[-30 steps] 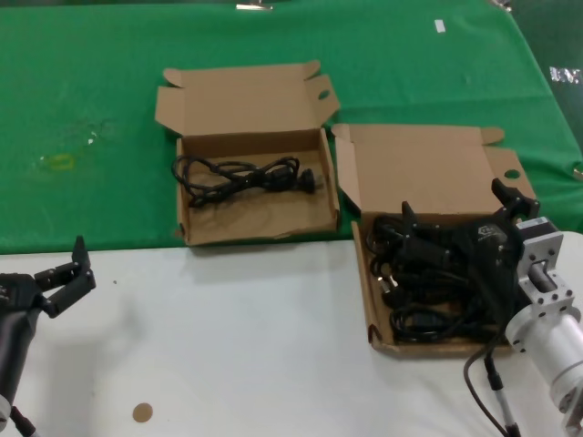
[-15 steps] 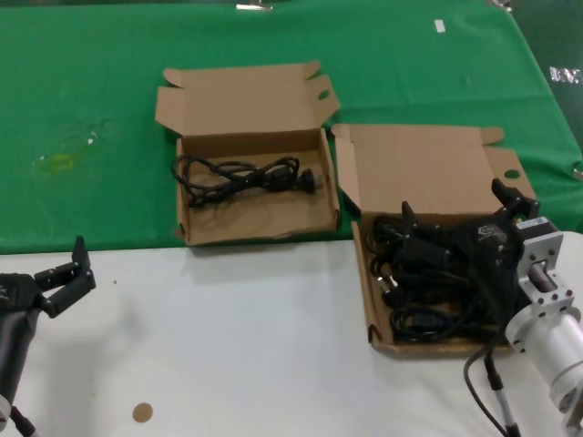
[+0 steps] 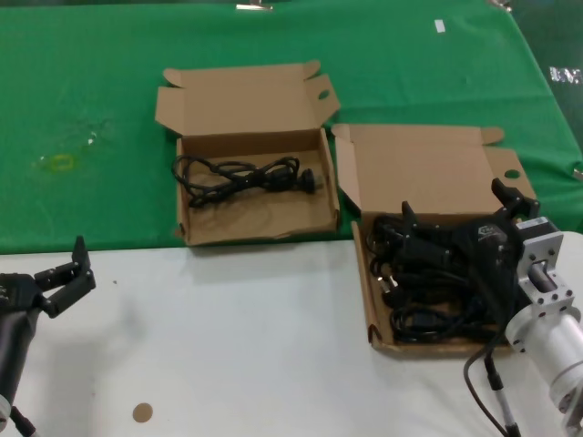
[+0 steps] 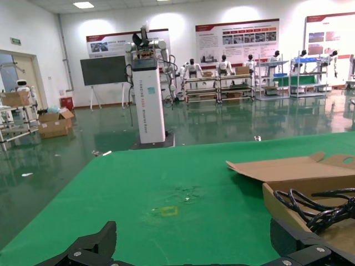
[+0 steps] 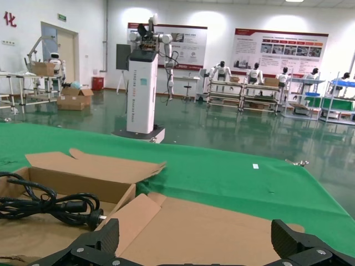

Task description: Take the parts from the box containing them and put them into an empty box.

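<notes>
Right gripper: we see the right gripper [image 3: 460, 217] low over the full box near the right edge of the table, its black fingers spread wide, one finger [image 3: 409, 218] above the cable pile and the other by the box's right side; it grasps nothing that we can make out.
Right wrist camera: we see both finger tips [image 5: 102, 235] far apart, with the box lid between and beyond them.
Left gripper: our left gripper [image 3: 68, 273] waits over the white tabletop near the left edge, fingers parted and released, holding nothing.
Full box: the box of cables [image 3: 364, 273] sits at the right, lying across the line where the green cloth meets the white surface; its lid [image 3: 428, 168] lies open, tilted back toward the far edge, with an oval hole in the right flap.
Parts: a heap of black power cables [image 3: 428, 291] fills that box, directly under our right gripper.
Second box: the other box [image 3: 255, 218] sits on the green cloth [image 3: 91, 91] left of the full one, just beside it, lid open toward the far edge.
Its contents: we see one coiled black cable [image 3: 241, 177] with a plug lying in its far half.
Table: a small brown disc [image 3: 142, 412] lies on the white tabletop [image 3: 228, 337] near the front edge, left of centre.
</notes>
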